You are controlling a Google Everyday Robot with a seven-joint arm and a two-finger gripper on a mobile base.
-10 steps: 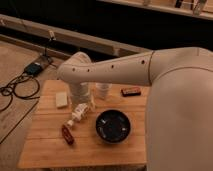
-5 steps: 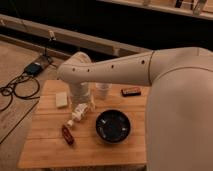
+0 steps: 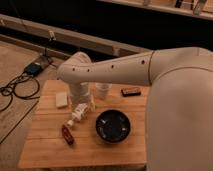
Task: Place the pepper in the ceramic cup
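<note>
a dim room with a dark back wall is surrounding a wooden worktop (image 3: 45,150), and cables are trailing across the floor (image 3: 15,92) to its left. the robot's white arm (image 3: 120,70) is reaching across from the right, bending and dropping toward the left middle of the worktop. the tool (image 3: 85,105) is hanging low at the arm's end, between a pale block (image 3: 61,100) and the ceramic cup (image 3: 102,90); whether it is open or closed i cannot tell, and it is not holding the pepper. a white bottle (image 3: 76,116) seems to be lying tilted just below it, hard to separate from the tool itself.

the pepper (image 3: 67,134) is lying flat near the front left of the worktop, apart from the tool and left of the black bowl (image 3: 114,125). the ceramic cup is standing upright toward the back, with a dark flat block (image 3: 131,91) well off to its right.

the step in hand looks like the approach to the pepper, so the task is barely beginning. doing it well probably means coming forward past the bottle without nudging it, turning the tool so it is closing across the pepper's narrow width, and descending near its middle so the glossy skin is not slipping out. the cup's mouth is small, so lowering the pepper end-first would be suiting it best.
</note>
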